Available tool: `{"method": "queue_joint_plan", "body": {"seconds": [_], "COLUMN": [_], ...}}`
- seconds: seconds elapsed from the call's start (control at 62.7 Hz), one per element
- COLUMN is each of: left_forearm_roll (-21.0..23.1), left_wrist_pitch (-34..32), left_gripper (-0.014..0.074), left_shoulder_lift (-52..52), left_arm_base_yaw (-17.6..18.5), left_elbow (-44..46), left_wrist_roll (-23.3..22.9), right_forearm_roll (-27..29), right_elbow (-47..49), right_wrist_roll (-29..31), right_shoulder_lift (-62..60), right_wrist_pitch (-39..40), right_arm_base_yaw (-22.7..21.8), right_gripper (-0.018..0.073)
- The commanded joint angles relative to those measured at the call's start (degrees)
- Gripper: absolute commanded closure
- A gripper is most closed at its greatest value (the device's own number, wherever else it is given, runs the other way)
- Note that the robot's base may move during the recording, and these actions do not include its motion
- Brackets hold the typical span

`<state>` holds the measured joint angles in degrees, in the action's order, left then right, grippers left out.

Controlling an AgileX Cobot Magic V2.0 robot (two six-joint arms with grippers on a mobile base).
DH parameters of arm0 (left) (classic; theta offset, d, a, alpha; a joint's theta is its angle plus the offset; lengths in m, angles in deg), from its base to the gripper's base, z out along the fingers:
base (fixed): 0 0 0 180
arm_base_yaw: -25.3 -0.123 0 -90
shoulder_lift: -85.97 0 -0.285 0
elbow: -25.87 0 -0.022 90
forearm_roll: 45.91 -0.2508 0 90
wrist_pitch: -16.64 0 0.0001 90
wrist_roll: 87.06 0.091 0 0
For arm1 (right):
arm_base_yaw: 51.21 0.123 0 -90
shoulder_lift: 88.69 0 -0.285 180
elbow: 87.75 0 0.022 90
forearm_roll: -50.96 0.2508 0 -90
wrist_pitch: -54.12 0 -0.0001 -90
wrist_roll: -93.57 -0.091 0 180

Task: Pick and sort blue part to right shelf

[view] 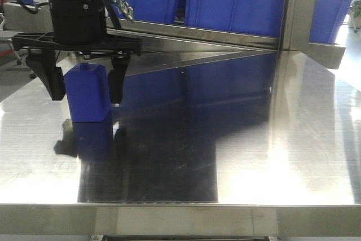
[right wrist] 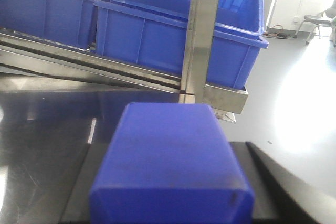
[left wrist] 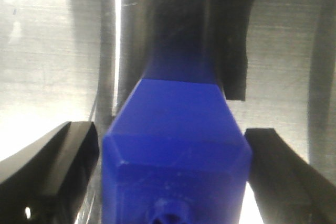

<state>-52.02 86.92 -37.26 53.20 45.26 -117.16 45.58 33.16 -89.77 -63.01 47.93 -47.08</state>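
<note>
Two fingers (view: 56,86) of the wide-spread left end effector (view: 86,99) flank the upright blue part (view: 87,91).

Steel table (view: 254,156), brushed and throwing glare; the right shelf (view: 293,15) rises at its far edge.
I log one blue block (view: 87,97) with a small top nub, standing upright on the sheet, well left of the shelf and on the side nearer me. Blue bins (view: 237,4) sit side by side on the shelf's sloping steel rail, flanking its upright.
</note>
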Motion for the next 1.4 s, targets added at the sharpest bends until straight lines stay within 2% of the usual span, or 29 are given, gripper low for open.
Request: {"method": "queue_joint_plan", "body": {"seconds": [0.0, 0.239, 0.431, 0.638, 0.782, 0.91, 1.037, 1.388], "left_forearm_roll": [-0.12, -0.12, 0.02, 6.11, 8.28, 8.46, 8.46, 8.46], "left_wrist_pitch": [1.97, 1.93, 1.7, 1.39, -0.91, -5.96, -14.98, -34.48], "left_gripper": [0.0043, 0.0204, 0.0262, 0.0262, 0.0262, 0.0262, 0.0262, 0.0261], "left_shoulder_lift": [3.19, 3.19, 4.85, 9.71, 14.84, 19.74, 24.89, 38.4], "left_arm_base_yaw": [0.34, 0.34, 0.34, 0.34, 0.34, -0.16, -1.36, -6.11], "left_elbow": [1.44, 1.44, 1.44, 0.11, -3.37, -7.18, -13.11, -31.64], "left_wrist_roll": [-0.04, -0.04, 0.4, 13.21, 20.91, 28.03, 31.59, 31.89], "right_forearm_roll": [-0.52, -0.52, -0.52, -0.52, -0.52, -0.52, -0.52, -0.52], "right_elbow": [1.74, 1.74, 1.74, 1.74, 1.74, 1.74, 1.74, 1.74], "right_wrist_roll": [0.62, 0.62, 0.62, 0.62, 0.62, 0.62, 0.62, 0.62], "right_shoulder_lift": [0.25, 0.25, 0.25, 0.25, 0.25, 0.25, 0.25, 0.25], "right_wrist_pitch": [5.51, 5.51, 5.51, 5.51, 5.51, 5.51, 5.51, 5.51], "right_arm_base_yaw": [-0.52, -0.52, -0.52, -0.52, -0.52, -0.52, -0.52, -0.52], "right_gripper": [0.0104, 0.0104, 0.0104, 0.0104, 0.0104, 0.0104, 0.0104, 0.0104]}}
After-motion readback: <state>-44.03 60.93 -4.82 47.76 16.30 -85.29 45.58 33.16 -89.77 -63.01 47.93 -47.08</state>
